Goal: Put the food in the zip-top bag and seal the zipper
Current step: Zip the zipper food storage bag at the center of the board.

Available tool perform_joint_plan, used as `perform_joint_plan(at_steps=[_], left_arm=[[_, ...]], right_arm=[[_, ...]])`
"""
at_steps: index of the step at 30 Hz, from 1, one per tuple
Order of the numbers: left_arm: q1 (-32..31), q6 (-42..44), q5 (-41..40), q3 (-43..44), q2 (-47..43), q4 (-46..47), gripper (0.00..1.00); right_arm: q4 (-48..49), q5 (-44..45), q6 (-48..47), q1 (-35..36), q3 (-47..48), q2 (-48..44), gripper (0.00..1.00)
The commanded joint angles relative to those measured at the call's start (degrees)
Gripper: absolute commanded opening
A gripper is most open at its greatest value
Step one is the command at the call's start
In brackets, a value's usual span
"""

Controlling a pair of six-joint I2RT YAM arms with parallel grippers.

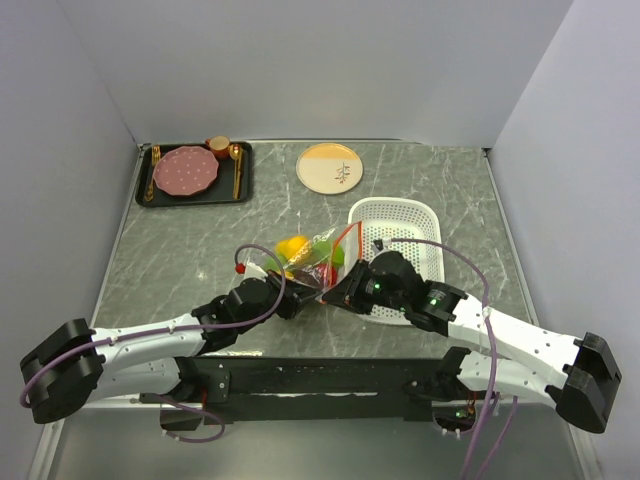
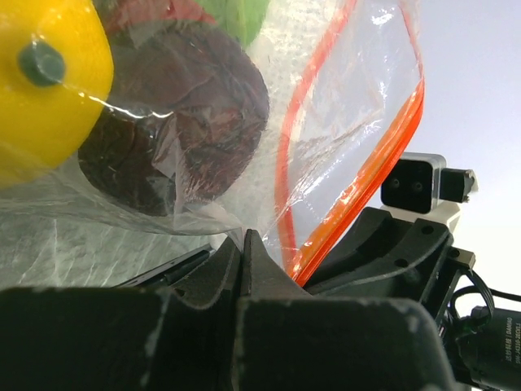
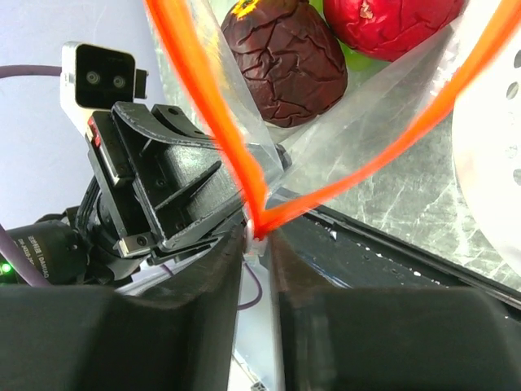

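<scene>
The left gripper [image 2: 244, 241] is seen with its fingers pressed together, and the clear film of the zip-top bag [image 2: 350, 122] is pinched at their tips, close beside the zipper [image 2: 370, 167]. The right gripper [image 3: 258, 236] is drawn in nearly as far, with only a narrow slit left between its fingers. In that slit the end of the zipper is caught, where its two orange-red lines meet in a point and a small whitish piece is seen. From that point the two lines spread apart, so the mouth of the bag is shown open there. The two grippers are set facing each other, almost touching, at the near edge of the bag. Inside the bag the food is held: a dark maroon ball [image 3: 285, 61] lies nearest the grippers, a red ball [image 3: 391, 20] is beside it, a yellow piece [image 2: 41, 90] is pressed against the film, and something green is glimpsed behind. From above, the bag is found near the middle of the grey table [image 1: 180, 260], just left of a white perforated basket [image 1: 395, 205], whose corner is overlapped by the zipper. Well behind, a black tray [image 1: 145, 192] with a pink plate [image 1: 185, 172] and a round cream plate [image 1: 330, 168] are seen.
</scene>
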Motion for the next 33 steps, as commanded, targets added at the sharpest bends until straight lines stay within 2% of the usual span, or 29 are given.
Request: perform_joint_plan(at_steps=[1, 5, 8, 14, 16, 17, 22, 28, 31, 33], left_arm=[[0.1, 0.3, 1.3, 1.2, -0.2, 3.2, 0.03], [0.2, 0.4, 1.4, 1.2, -0.5, 3.1, 0.04], [0.3, 0.6, 2.0, 1.3, -0.4, 3.1, 0.08], [0.3, -0.1, 4.1, 0.9, -0.2, 4.4, 0.34], [0.3, -1.0, 4.9, 0.0, -0.4, 6.5, 0.36], [0.3, -1.1, 5.1, -0.1, -0.5, 6.8, 0.41], [0.2, -1.8, 5.1, -0.3, -0.7, 6.5, 0.47], [0.2, -2.4, 4.3, 0.2, 0.5, 7.1, 0.43], [0.3, -3.0, 3.9, 0.2, 1.8, 8.6, 0.35], [0.3, -3.0, 4.1, 0.6, 2.4, 8.6, 0.24]], right_arm=[[1.6, 1.9, -0.3, -1.0, 0.1, -1.1, 0.21], [1.7, 2.2, -0.5, -1.4, -0.3, -1.4, 0.17], [2.3, 2.0, -0.8, -1.5, -0.6, -1.4, 0.11], [3.3, 2.4, -0.6, -1.6, -0.8, -1.5, 0.10], [3.9, 2.5, -0.6, -1.7, -0.9, -1.5, 0.10], [4.2, 2.5, -0.5, -1.7, -1.1, -1.5, 0.10], [5.1, 2.8, -0.4, -1.7, -1.2, -1.3, 0.10], [5.6, 2.4, -0.3, -1.7, -1.8, -2.0, 0.10], [5.5, 2.1, -0.6, -1.6, -2.1, -2.3, 0.10], [5.1, 1.9, -0.7, -1.7, -2.1, -2.4, 0.10]])
